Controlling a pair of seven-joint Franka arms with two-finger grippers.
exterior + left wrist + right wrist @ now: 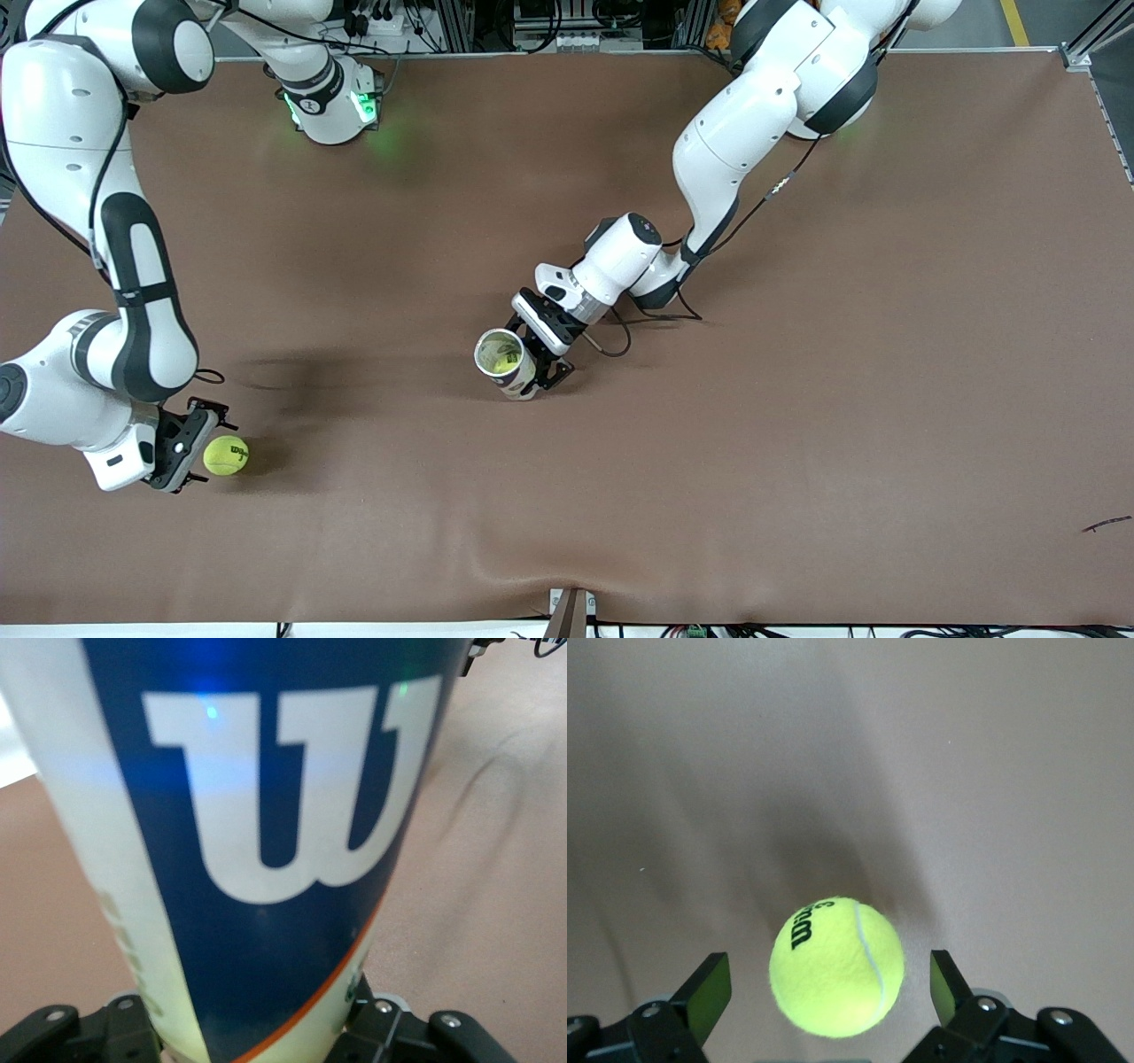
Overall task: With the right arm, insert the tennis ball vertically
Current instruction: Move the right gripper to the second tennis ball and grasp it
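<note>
Front view: right end effector sits low at the right arm's end of the brown-covered bench, fingers spread, with the fuzzy yellow-green tennis ball just beside it on the bench, not gripped. Left end effector is mid-bench, pinching a cylindrical blue-and-white tennis ball can, mouth open toward the camera; something yellow-green already inside, looks like another ball.

Left wrist view: can wall fills the frame, big white W on blue, black fingers pressed on either side. Grip looks solid.

Right wrist view: ball lies between the spread fingers, gaps on both sides, resting on the bench.

Status: early. Can is presented, ball is lined up for the grasp. Right: close on ball, lift, carry over the can mouth, drop in from above. Can well apart from ball.
</note>
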